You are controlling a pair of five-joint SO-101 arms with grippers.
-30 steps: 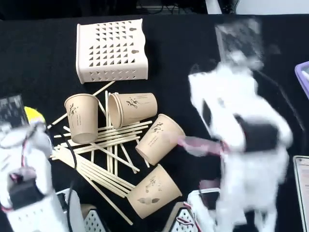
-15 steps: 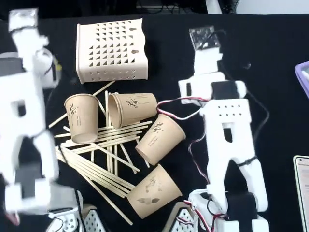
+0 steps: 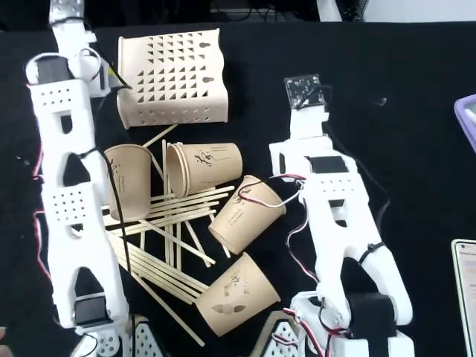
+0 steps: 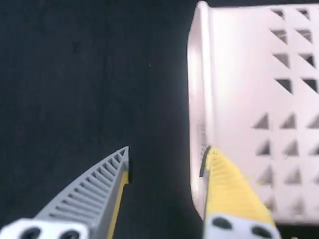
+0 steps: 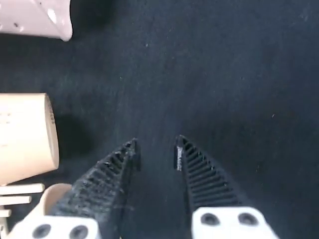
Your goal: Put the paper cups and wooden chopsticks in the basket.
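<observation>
- We find the left gripper (image 4: 167, 155) spread wide and holding nothing. One finger is right at the side wall of the basket (image 4: 259, 74), the other over bare table (image 3: 401, 67); we cannot tell whether the near finger touches.
- The right gripper (image 5: 155, 149) is partly open and empty too, hanging over the cloth right of centre in the high view.
- The basket lies on its side at the upper left of the high view (perforated face up).
- The paper cups (image 3: 245, 213) and wooden chopsticks (image 3: 160, 216) lie heaped at centre left, outside the basket.
- In our judgement, closing on that thin wall off-centre could skid or spin the light basket.
- If it swings downward in the frame, it could scatter the sticks or roll a cup away.
</observation>
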